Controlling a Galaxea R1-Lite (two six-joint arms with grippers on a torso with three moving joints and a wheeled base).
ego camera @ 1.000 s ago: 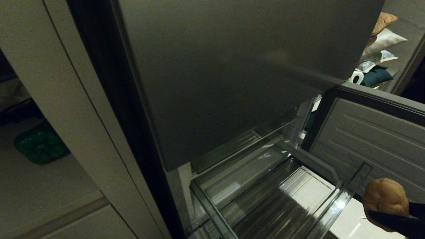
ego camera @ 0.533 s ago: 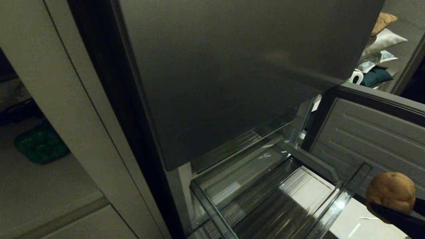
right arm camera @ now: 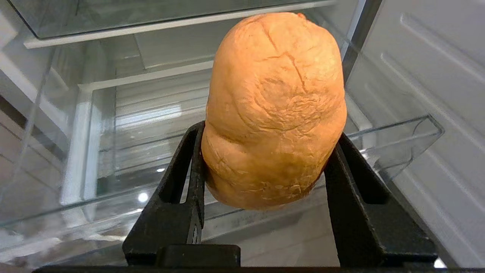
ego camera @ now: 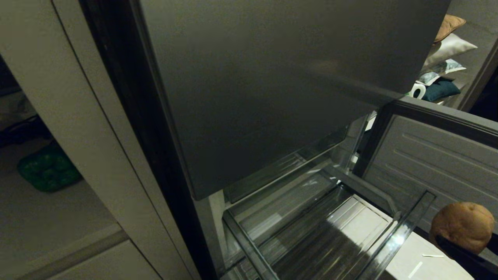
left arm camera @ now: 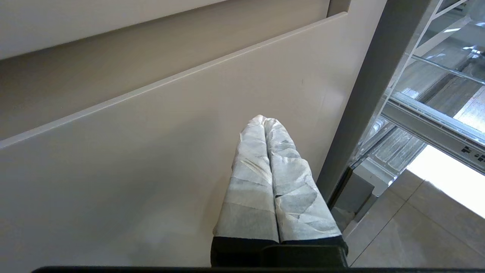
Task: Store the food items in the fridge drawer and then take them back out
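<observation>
Head view, lower right of frame: right tool (ego camera: pixel 465 249) is gripping the tan lump (ego camera: pixel 463 226) at its waist, outside the clear drawer (ego camera: pixel 404 229); likely light, firm, rough-skinned, unlikely to slip.

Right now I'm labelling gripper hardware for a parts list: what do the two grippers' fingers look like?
The left gripper has two long tapering fingers wrapped in crinkled whitish tape, on a black base. The right gripper has bare matte-black fingers, angular, with triangular cut-outs. No cables or markings show.
</observation>
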